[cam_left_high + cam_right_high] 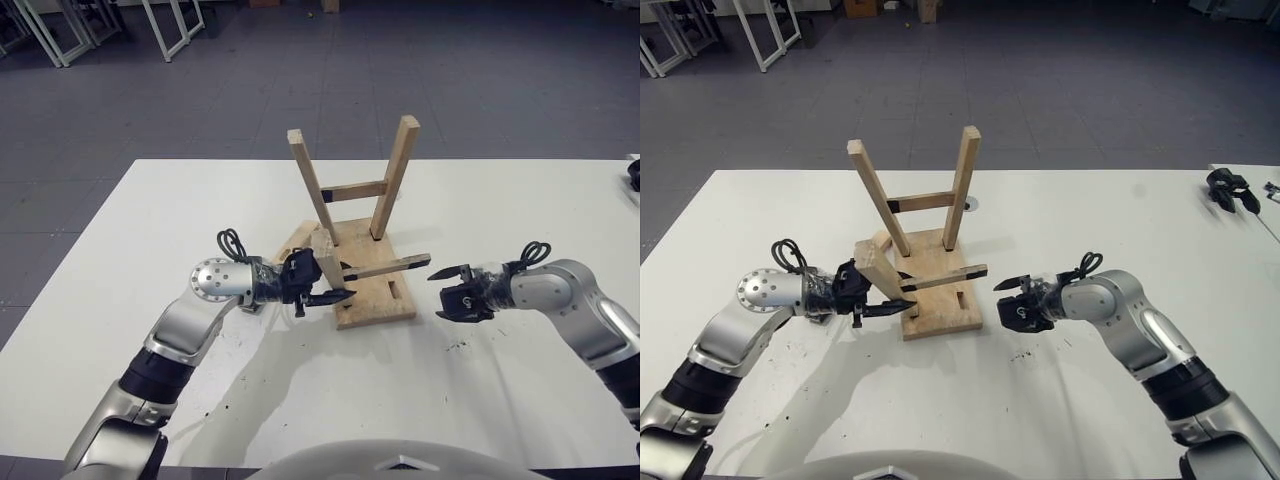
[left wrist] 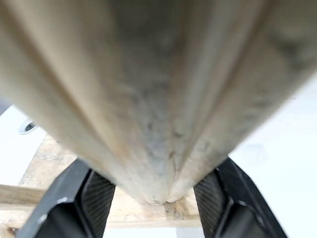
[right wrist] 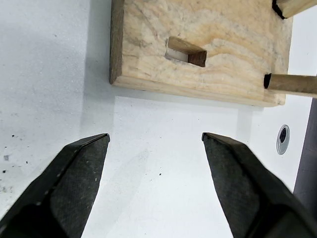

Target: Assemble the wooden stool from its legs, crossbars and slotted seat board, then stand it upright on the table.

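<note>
Stool (image 1: 355,240), wooden, part-built, lying seat-down at the middle of the table (image 1: 520,200)

- Left arm: bent in from the near left, forearm low over the table. Left gripper (image 1: 328,285) has its fingers clamped on the third leg (image 1: 325,258), close to that leg's lower end.
- Third leg: tilted, foot end at the near left corner of the seat board (image 1: 375,300). Whether it is seated in a slot cannot be told. The loose crossbar (image 1: 385,268) sticks out of it to the right, above the board, with its far end free.
- Seat board: flat on the table, with an open slot (image 3: 185,51) in the near right corner.
- Left upright leg (image 1: 312,185) and right upright leg (image 1: 393,178): stand in the far end of the board, joined by the far crossbar (image 1: 352,191).
- Right arm: elbow out to the right, forearm reaching in. Right gripper (image 1: 445,292) hangs just off the board's near right edge, fingers apart and holding nothing.

Handling (judged): stiff, light softwood whose rough grain should grip well. The joints look push-fit and may slip apart if twisted. Hold legs across their flat faces near the joint, and lift the finished piece by a leg close to the board, not by a crossbar
</note>
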Motion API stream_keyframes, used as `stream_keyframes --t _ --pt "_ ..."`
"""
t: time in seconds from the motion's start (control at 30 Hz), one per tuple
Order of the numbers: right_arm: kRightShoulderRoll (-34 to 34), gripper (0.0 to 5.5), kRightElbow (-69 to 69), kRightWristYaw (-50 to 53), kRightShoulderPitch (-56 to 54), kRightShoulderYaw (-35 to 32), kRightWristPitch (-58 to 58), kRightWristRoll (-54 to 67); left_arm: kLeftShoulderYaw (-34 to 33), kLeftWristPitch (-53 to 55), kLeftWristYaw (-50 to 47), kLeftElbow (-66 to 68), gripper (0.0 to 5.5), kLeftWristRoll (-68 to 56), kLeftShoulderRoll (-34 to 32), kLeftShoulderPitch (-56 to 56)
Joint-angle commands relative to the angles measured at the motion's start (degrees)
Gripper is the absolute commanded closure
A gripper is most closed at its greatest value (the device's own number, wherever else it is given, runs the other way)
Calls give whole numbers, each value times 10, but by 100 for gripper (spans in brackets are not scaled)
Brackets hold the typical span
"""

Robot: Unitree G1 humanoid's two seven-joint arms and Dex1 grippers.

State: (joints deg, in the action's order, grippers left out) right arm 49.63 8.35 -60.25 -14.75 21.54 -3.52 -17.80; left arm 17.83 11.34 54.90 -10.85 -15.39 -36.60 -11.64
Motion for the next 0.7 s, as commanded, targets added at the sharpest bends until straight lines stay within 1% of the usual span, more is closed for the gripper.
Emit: stream_keyframes --t 0.03,0.1,0.23,0.27,0.3,0.43,0.47,0.53,0.6,0.63,0.7 --pt "-4 205 9 6 0 -11 13 0 67 69 -24 44 346 113 -52 69" --pt "-6 205 8 5 -2 -12 14 1 69 67 -28 47 346 105 -50 63" --pt "-9 205 14 4 2 -13 26 6 49 39 -15 56 346 82 -41 11" --pt "-9 205 14 4 2 -13 28 7 43 29 -11 56 307 76 -39 0" --pt "-9 205 14 3 2 -14 29 7 35 16 -7 52 286 69 -36 -9" --pt "-10 205 21 1 10 -16 38 7 -27 10 9 13 230 5 -11 -30" --pt "-10 205 22 1 11 -17 40 7 -45 21 19 -7 215 -18 -17 -26" --pt "-10 205 22 1 14 -17 41 5 -73 41 40 -43 173 -40 -55 8" --pt "-11 205 23 2 14 -18 44 5 -108 63 35 -69 173 -33 -98 64" --pt "-12 205 24 3 15 -19 46 4 -126 73 24 -76 173 -30 -110 86" --pt "-15 205 28 7 20 -23 54 6 -159 90 -19 -82 173 -17 -110 117"
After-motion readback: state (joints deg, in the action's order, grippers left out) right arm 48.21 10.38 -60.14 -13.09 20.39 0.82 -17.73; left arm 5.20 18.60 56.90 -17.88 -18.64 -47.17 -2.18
